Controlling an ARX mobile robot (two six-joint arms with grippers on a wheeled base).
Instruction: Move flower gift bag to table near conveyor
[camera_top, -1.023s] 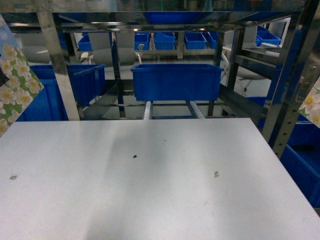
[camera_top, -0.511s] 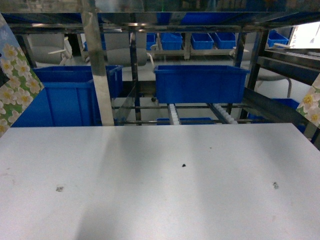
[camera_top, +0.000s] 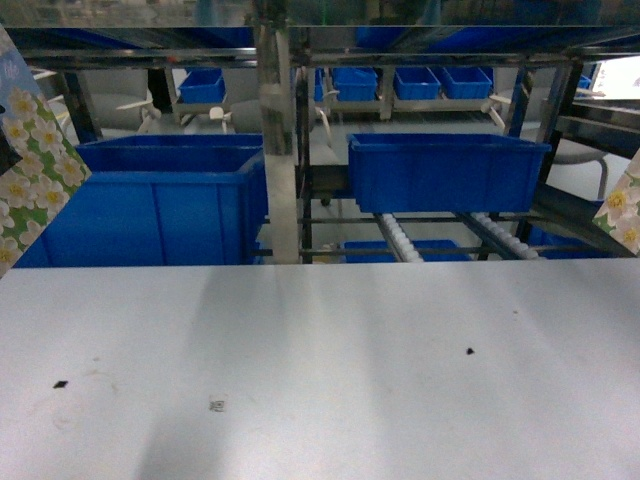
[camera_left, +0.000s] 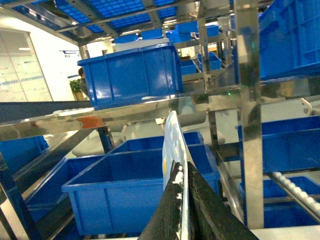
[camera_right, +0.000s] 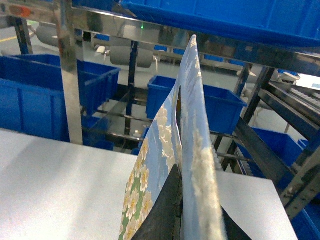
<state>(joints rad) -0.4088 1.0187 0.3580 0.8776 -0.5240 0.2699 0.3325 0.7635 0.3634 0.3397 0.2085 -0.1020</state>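
Pincers, left (camera_left: 181, 200) and right (camera_right: 179, 210), each clamped a flower gift bag (camera_right: 165, 150); lower level onto bench (camera_top: 320, 370), six o'clock of conveyor (camera_top: 400, 235).

Flower gift bag (camera_right: 192, 150) upright, above table (camera_top: 330, 370).

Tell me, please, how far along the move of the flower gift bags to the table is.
Done: both bags are picked up. The left gripper is shut on a flower bag, the right gripper on another flower bag. In hand: both hang at the edges of the table facing the conveyor. Left: set them down.
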